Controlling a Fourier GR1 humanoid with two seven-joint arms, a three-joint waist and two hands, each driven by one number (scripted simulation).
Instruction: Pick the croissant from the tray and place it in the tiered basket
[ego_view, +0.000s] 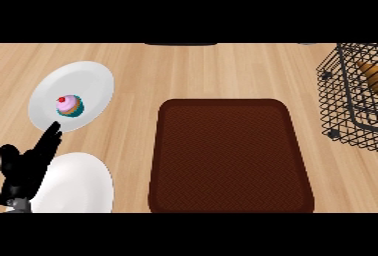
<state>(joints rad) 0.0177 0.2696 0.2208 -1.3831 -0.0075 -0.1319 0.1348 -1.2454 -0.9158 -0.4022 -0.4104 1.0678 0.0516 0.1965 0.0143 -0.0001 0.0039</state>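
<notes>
Counter: I see a light wooden counter (221, 70) from above.
Tray: dark brown rectangular tray (229, 155), centre, nothing lying on it.
Croissant: golden-brown croissant (369, 72), already inside the black wire tiered basket (347, 100) at the right edge, partly cut off.
Left hand: black left hand (26, 167) at lower left, fingers straight and close together, holding nothing, resting.
Right hand: not visible to me.
Plates: white round plate (92, 82) carrying a pink-frosted cupcake (69, 105); second white plate (77, 185) below it.
Step, my judgement: placement looks done; I would only confirm the croissant sits settled in its tier, with both arms kept off the wire.
</notes>
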